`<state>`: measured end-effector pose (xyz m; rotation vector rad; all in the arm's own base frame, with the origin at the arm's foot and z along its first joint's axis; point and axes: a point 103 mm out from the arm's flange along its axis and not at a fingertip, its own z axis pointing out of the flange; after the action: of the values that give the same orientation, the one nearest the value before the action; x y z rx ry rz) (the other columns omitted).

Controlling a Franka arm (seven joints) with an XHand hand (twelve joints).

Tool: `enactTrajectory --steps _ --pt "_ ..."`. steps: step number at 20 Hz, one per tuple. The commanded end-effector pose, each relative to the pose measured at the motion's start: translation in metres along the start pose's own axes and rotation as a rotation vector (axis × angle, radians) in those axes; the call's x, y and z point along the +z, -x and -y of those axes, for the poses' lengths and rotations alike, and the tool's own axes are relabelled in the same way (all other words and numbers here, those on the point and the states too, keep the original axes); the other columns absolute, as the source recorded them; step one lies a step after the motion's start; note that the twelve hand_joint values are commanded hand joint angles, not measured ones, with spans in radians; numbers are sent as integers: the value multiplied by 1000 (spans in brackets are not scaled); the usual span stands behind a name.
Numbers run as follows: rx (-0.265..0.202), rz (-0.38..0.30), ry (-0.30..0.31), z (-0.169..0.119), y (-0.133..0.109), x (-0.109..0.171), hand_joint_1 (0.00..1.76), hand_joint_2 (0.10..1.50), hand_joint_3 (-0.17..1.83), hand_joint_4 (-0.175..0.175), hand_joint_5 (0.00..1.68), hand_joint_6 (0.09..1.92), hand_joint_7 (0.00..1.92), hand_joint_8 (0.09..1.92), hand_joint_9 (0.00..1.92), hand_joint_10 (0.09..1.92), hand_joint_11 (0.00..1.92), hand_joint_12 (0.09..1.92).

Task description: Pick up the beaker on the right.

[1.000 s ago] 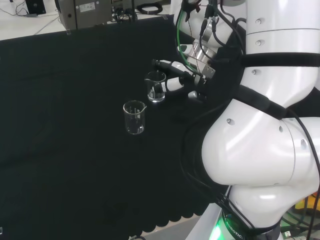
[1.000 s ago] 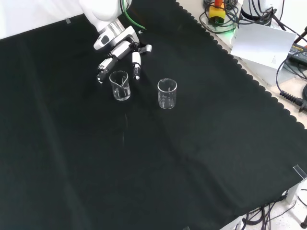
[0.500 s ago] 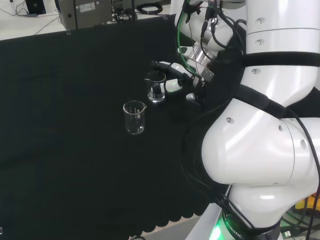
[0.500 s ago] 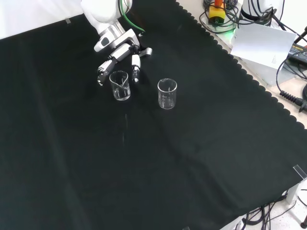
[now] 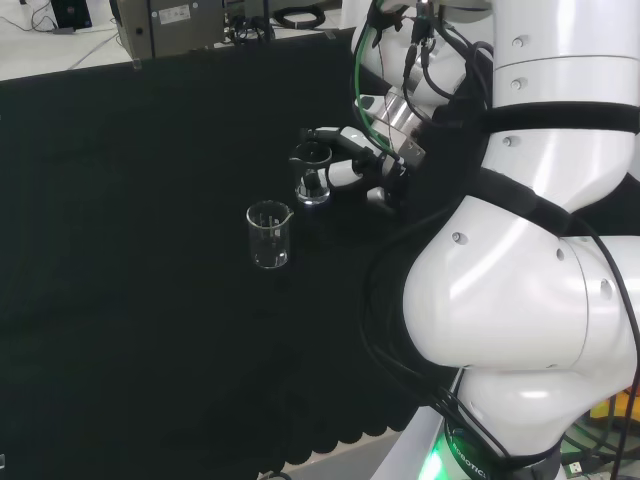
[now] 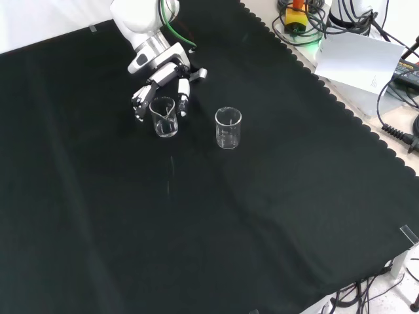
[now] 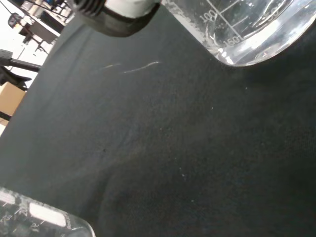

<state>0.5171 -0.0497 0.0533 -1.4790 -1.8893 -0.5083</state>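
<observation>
Two clear glass beakers stand upright on the black cloth. In the front view the hand reaches from the top over the left beaker; its fingers are fairly straight and pass along both sides of the glass. I cannot tell whether they touch it. The other beaker stands free to the right. In the head view the hand sits just right of the farther beaker, and the nearer beaker stands apart. The wrist view shows a beaker base close up, a fingertip beside it and another beaker's base.
The arm's big white links rise at the right of the head view. Cables, a white sheet and other gear lie beyond the cloth's scalloped edge at the front view's right. Black cloth stretches in front of both beakers.
The hand has moved closer to the beaker, and its fingers now reach further along both sides of it. Neither beaker has moved.
</observation>
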Motion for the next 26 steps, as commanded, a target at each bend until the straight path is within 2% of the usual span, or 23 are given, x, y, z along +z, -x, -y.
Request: enactTrajectory --steps 1,12,19,26 --pt "-10 -48 -9 -8 -2 11 969 864 -175 7 432 115 278 674 404 605 0 1350" --pt "-44 -158 53 -5 5 5 948 866 -175 7 435 123 271 688 412 602 0 1351" --pt "-59 -152 22 -8 2 9 945 864 -175 8 475 152 291 702 433 603 0 1364" --pt "-45 -143 8 -9 4 10 943 865 -175 9 489 169 292 704 441 601 0 1368"
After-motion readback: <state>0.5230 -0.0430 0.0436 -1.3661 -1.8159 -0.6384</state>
